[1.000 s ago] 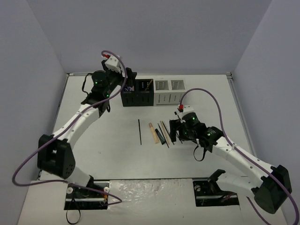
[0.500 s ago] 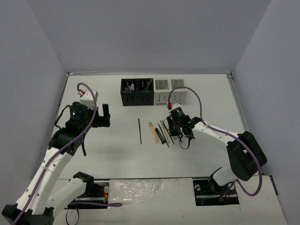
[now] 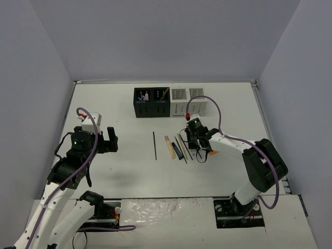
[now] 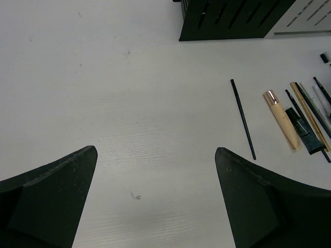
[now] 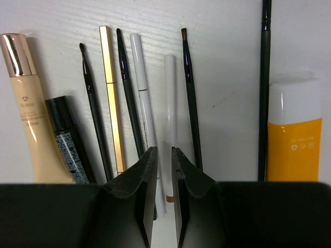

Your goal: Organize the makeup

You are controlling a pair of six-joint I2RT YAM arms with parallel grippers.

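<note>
The makeup lies in a row mid-table: a lone black pencil (image 3: pixel 154 146), a tan tube (image 3: pixel 169 147), a small black tube (image 3: pixel 177 150) and several thin pencils. In the right wrist view my right gripper (image 5: pixel 164 151) is down on the row, its jaws still closing, with a narrow gap above the white pencil (image 5: pixel 169 103). Beside that pencil lie a gold pencil (image 5: pixel 110 93), a black brush (image 5: pixel 190 93) and the orange tube (image 5: pixel 295 139). My left gripper (image 4: pixel 156 151) hangs wide open over bare table, left of the black pencil (image 4: pixel 243 119), holding nothing.
A black slotted organizer (image 3: pixel 151 102) with a few items inside stands at the back. A white slotted organizer (image 3: pixel 188 101) stands right beside it. The right arm's cable loops above the row of makeup.
The left arm has swung back from the black organizer to the near left, with its gripper open. The right gripper has moved onto the pencils and is still closing over the white one.
</note>
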